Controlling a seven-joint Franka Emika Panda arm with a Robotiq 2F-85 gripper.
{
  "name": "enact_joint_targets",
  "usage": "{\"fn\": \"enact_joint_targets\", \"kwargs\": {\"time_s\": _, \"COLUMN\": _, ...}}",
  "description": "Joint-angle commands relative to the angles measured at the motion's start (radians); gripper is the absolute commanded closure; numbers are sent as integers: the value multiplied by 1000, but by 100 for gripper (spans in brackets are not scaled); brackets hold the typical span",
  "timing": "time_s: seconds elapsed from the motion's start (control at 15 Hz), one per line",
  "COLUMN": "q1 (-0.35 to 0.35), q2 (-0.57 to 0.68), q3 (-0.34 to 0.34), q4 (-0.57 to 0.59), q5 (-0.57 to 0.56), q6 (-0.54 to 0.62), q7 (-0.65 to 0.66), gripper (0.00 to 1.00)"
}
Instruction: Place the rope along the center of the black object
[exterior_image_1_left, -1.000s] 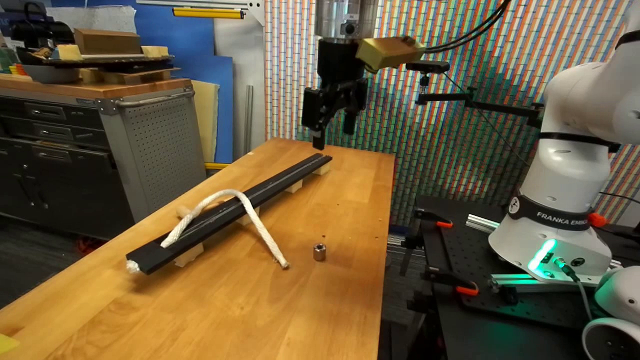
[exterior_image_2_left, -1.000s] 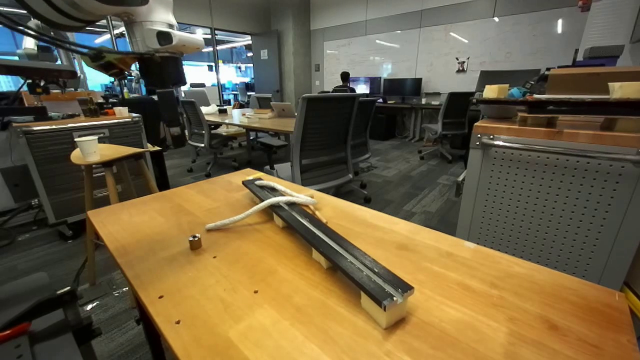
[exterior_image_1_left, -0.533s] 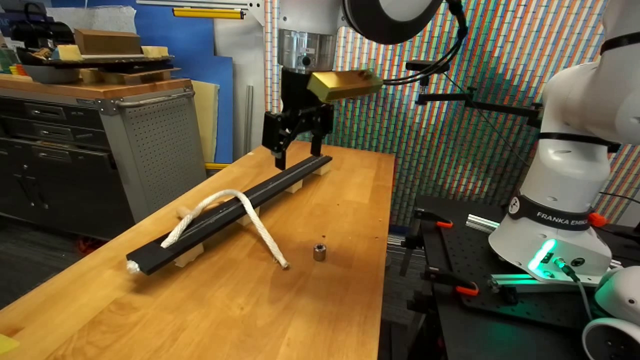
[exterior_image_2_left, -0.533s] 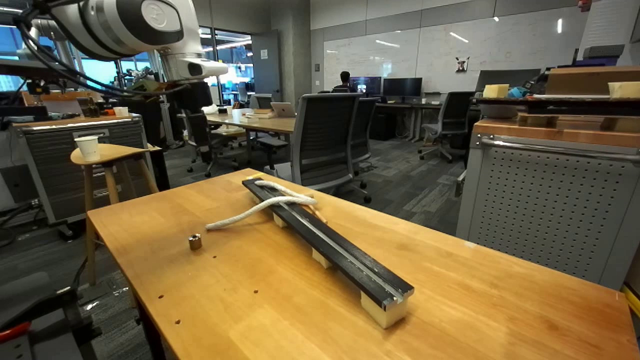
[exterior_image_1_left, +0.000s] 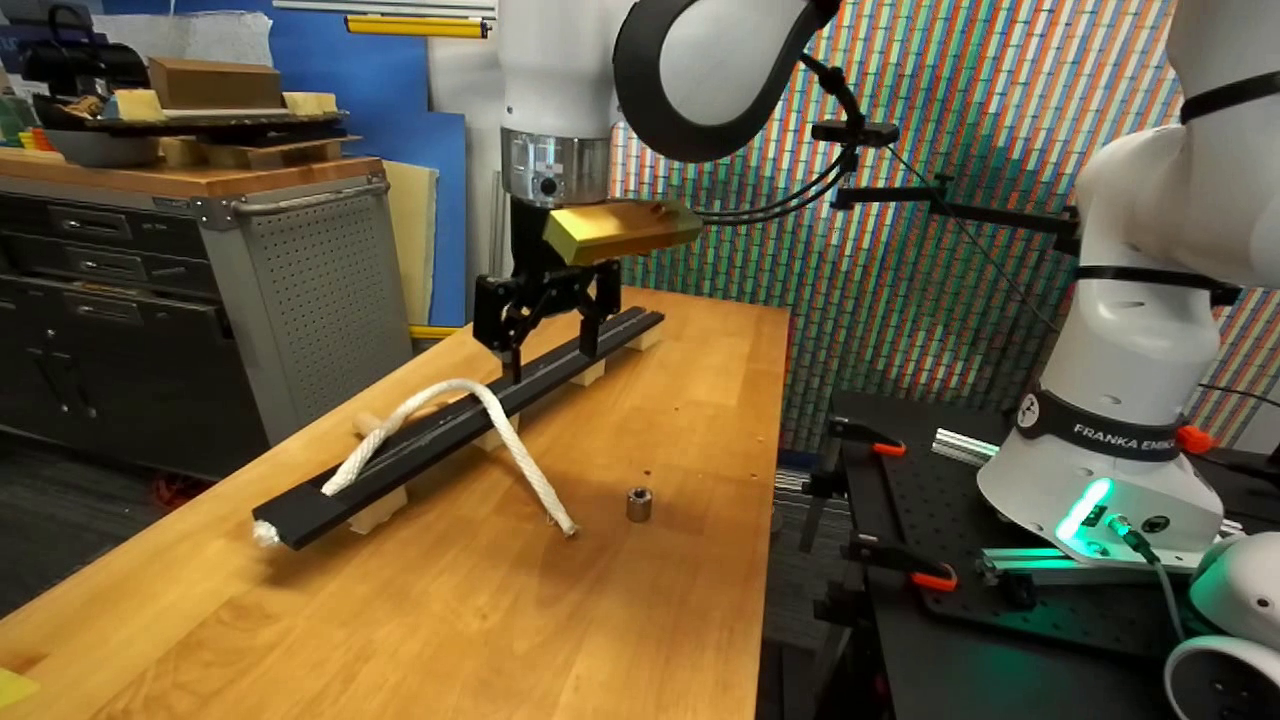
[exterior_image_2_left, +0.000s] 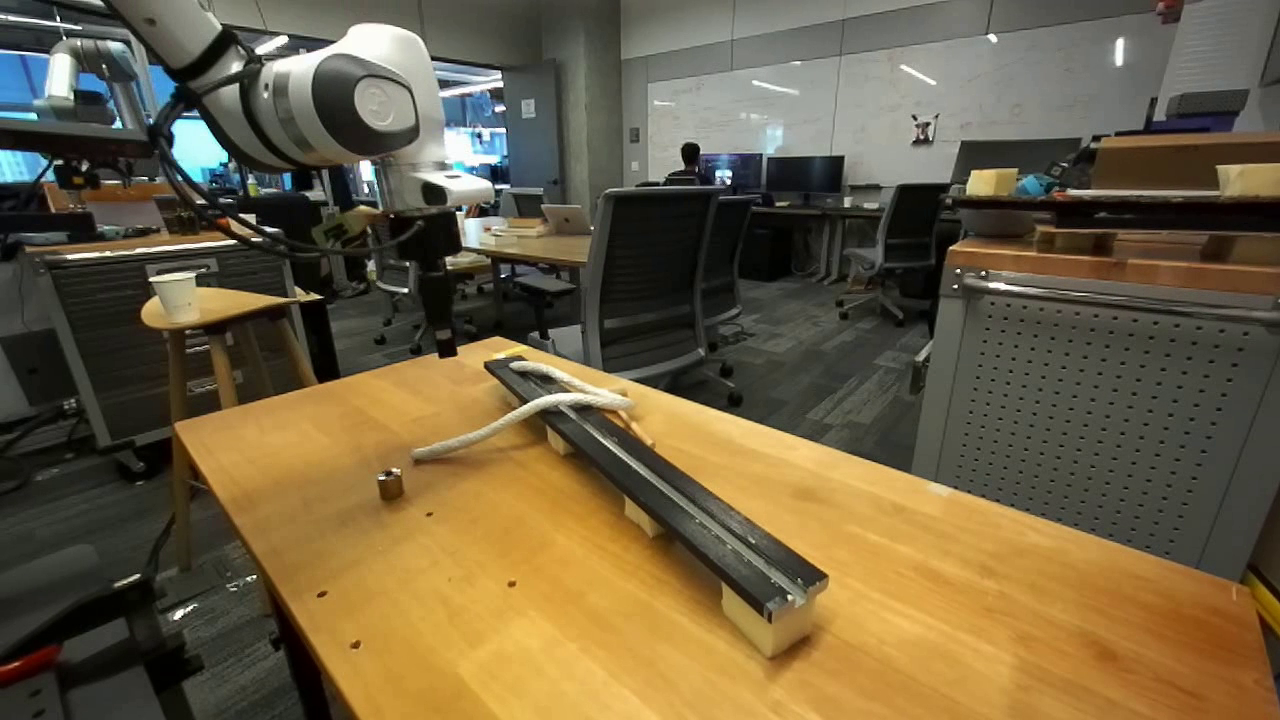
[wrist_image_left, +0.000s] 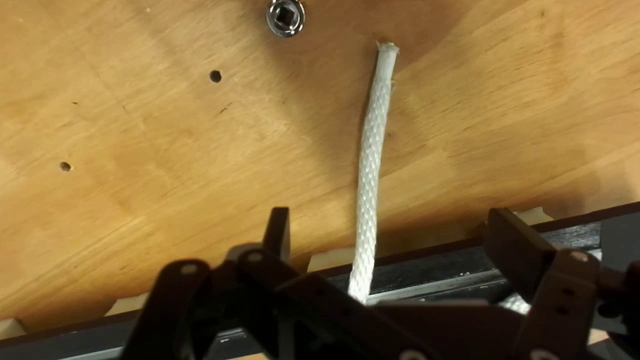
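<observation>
Rope (wrist_image_left: 370, 175), probably light and soft, seemed best pinched near its wrist-view upper-centre end; the end effector (exterior_image_1_left: 551, 364) gaped.

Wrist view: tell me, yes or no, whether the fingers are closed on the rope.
No, the fingers stand wide apart, with the rope showing in the gap between them.

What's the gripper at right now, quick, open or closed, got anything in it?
Gripper: open, holding nothing; the rope is not in its grasp.
</observation>
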Motion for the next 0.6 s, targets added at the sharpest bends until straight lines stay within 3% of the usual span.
{"fn": "enact_joint_targets", "kwargs": {"time_s": 0.0, "q1": 53, "q2": 80, "q3": -55, "q4": 60, "q5": -12, "q6": 15, "q7": 22, "gripper": 0}}
{"fn": "enact_joint_targets", "kwargs": {"time_s": 0.53, "q1": 102, "q2": 180, "q3": -83, "q4": 69, "q5": 32, "q6": -8, "q7": -2, "gripper": 0}}
